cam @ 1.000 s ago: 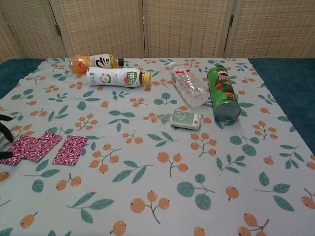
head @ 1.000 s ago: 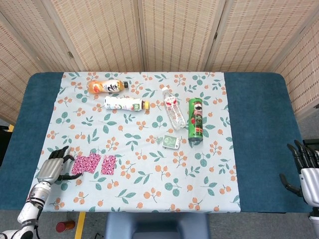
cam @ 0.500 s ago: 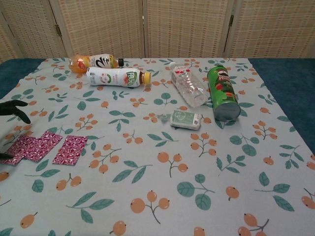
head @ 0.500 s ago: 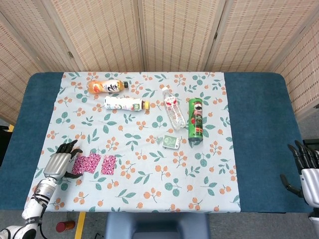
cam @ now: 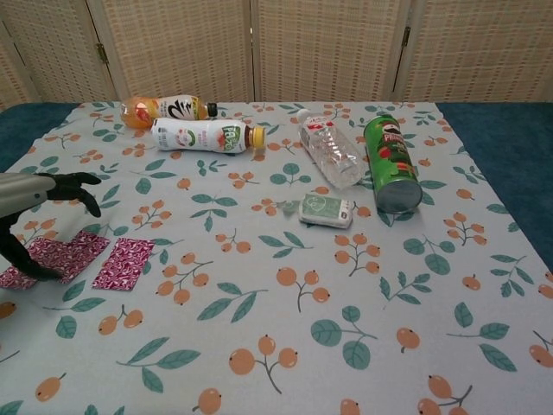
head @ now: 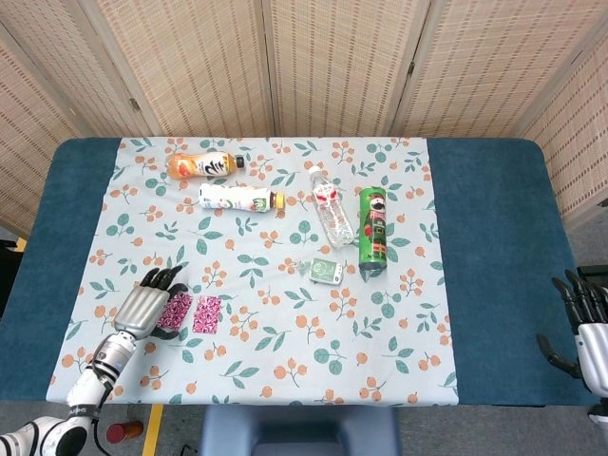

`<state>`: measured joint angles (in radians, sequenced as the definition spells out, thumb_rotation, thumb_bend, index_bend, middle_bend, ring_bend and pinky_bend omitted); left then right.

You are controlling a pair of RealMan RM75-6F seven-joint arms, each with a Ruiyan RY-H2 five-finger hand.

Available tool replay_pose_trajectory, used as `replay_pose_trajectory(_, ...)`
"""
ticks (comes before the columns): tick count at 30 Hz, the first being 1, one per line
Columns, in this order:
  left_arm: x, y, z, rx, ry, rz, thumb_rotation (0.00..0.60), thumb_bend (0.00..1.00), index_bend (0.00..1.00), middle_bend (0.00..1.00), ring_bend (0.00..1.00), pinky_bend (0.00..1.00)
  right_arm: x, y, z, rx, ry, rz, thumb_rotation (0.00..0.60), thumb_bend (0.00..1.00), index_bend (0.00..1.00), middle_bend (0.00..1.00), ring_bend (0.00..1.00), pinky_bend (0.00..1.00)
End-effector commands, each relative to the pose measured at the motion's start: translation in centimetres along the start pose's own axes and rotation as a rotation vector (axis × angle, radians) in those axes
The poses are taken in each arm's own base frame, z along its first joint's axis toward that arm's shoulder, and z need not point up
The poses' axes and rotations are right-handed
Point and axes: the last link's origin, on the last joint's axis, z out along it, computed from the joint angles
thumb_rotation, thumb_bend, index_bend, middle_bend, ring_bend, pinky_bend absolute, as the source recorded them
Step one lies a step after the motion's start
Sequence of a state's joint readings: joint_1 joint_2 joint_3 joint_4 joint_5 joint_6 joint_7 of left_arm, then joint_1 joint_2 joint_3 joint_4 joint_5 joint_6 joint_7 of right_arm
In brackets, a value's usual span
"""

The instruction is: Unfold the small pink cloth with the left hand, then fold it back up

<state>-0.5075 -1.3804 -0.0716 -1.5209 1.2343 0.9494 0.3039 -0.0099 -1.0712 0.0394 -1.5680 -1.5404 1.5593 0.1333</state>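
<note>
We see a long bench [head: 494,266] covered in the middle by a pale leaf-and-berry tablecloth [head: 285,351]. The biggest loose things lie toward its far side: a green crisp can [head: 373,231] on its side, a clear water bottle [head: 331,204] just beside it, a white drink bottle [head: 237,198] and an orange drink bottle [head: 203,164] behind that. A small green packet [head: 328,272] lies near the can's bottom end.

The small pink cloth [cam: 86,257] lies flat at the near left of the tablecloth, and shows as three patterned panels, two overlapping at the left and one apart. The left robot hand [head: 150,304] hangs over the cloth's left panels, fingers spread and curved down and holding nothing; in the chest view a dark finger seems to touch the left panels, though we cannot tell how firmly. The right panel lies clear of it. The right robot hand [head: 579,328] rests off the bench's right edge, fingers loosely apart, well apart from the cloth.

We judge the step in hand to be getting a hold on the cloth. To do it well, we would settle the fingertips on one free edge, pinch only the top layer, and draw it flat, low and slow so the cloth does not slide or bunch.
</note>
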Motion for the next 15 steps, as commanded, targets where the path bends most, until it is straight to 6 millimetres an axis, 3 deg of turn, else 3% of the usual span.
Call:
replay_pose_trajectory(1, 0.0, 1.2, 0.7, -0.015, -0.029, 0.005, 0.6, 0.14, 0.26, 0.0, 0.0, 0.0, -0.2, 0.1, 0.0, -0.001, -0.006, 0.004, 0.6, 0.37, 0.0, 0.0, 0.0, 0.0)
replay_pose_trajectory(15, -0.7, 4.1, 2.1, -0.008, -0.102, 0.009, 0.6, 0.14, 0.21, 0.0, 0.0, 0.0, -0.4, 0.8, 0.2, -0.008, -0.014, 0.01, 0.6, 0.37, 0.0, 0.0, 0.0, 0.0)
